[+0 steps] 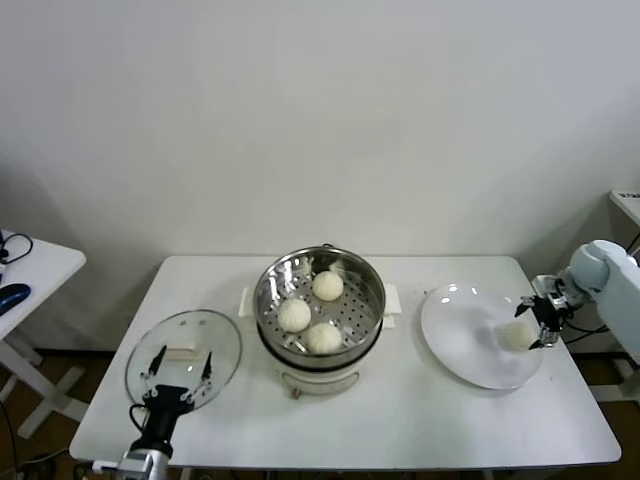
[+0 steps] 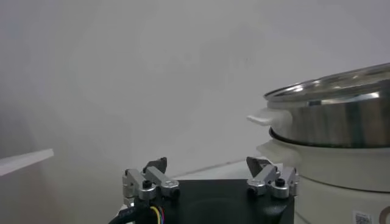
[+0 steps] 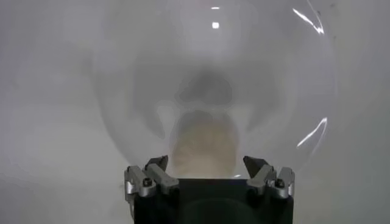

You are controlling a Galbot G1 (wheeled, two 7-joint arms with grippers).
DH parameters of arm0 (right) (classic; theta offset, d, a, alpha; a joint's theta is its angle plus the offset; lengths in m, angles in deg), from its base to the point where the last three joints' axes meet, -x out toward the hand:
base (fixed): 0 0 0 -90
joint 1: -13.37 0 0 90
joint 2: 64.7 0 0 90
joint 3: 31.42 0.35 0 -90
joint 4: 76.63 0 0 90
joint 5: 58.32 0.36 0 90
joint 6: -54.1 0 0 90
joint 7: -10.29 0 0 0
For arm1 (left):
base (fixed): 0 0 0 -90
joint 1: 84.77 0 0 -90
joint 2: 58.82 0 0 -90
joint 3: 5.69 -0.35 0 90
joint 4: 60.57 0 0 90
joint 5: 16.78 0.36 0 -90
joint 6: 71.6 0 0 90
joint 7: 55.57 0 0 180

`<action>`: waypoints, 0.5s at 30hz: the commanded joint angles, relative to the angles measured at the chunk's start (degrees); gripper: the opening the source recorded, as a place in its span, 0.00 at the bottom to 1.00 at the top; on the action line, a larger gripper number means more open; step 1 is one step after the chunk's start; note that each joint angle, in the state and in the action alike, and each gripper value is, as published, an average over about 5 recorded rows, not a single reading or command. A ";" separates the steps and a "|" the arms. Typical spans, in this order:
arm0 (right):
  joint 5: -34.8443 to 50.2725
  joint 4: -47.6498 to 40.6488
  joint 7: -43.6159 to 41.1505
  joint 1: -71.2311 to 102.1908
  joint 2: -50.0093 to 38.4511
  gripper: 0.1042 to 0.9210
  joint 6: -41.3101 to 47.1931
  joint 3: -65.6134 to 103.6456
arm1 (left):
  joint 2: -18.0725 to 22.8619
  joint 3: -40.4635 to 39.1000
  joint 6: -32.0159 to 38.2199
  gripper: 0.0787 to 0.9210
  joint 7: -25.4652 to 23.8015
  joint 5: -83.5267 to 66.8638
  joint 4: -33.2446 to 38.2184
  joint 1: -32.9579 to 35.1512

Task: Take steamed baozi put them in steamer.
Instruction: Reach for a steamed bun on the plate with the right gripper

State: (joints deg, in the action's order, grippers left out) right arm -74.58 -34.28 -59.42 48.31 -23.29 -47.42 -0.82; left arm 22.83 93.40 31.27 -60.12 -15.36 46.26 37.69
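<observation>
The steel steamer [image 1: 265,290] stands mid-table with three cream-white baozi on its perforated tray, at the back [image 1: 327,285], the left [image 1: 294,315] and the front [image 1: 324,338]. A fourth baozi [image 1: 515,336] lies on the white plate [image 1: 460,330] at the right. My right gripper [image 1: 530,322] is open at the plate's right edge, its jaws on either side of that baozi. In the right wrist view the baozi [image 3: 204,146] sits just ahead of the open gripper [image 3: 206,164]. My left gripper [image 1: 180,372] is open and empty, parked over the glass lid [image 1: 190,330].
The left wrist view shows the open left gripper [image 2: 207,165] and the steamer's side [image 2: 341,122] with its white handle. A side table with a blue mouse [image 1: 10,297] stands at the far left. Another table edge [image 1: 628,200] is at the far right.
</observation>
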 commanded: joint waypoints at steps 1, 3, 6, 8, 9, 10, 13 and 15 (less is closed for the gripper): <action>-2.72 -4.40 0.10 0.55 3.25 0.88 -0.46 1.06 | 0.07 0.00 -0.02 0.88 0.01 -0.02 -0.12 -0.03; -3.24 -5.06 0.09 0.52 3.60 0.88 -0.65 1.32 | 0.07 0.03 -0.01 0.88 0.01 -0.03 -0.15 -0.03; -3.73 -5.66 0.10 0.58 4.06 0.88 -0.78 1.59 | 0.06 0.12 0.02 0.88 0.02 -0.04 -0.16 0.03; -3.86 -5.85 0.10 0.65 4.28 0.88 -0.77 1.67 | 0.05 0.18 0.03 0.88 0.02 -0.06 -0.16 0.06; -3.92 -5.91 0.09 0.69 4.37 0.88 -0.75 1.70 | 0.04 0.21 0.04 0.88 0.03 -0.06 -0.17 0.07; -3.98 -5.97 0.06 0.71 4.45 0.88 -0.73 1.72 | 0.04 0.23 0.04 0.88 0.03 -0.07 -0.18 0.07; -4.15 -6.18 -0.02 0.72 4.59 0.88 -0.63 1.76 | 0.06 0.25 0.01 0.88 0.05 -0.06 -0.21 0.04; -4.25 -6.36 -0.06 0.70 4.63 0.88 -0.58 1.78 | 0.08 0.23 -0.03 0.88 0.08 -0.04 -0.24 0.03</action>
State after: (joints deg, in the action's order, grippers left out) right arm -77.90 -39.16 -59.42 48.88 -19.63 -47.92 0.67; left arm 22.86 93.63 31.26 -60.09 -15.43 46.07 37.73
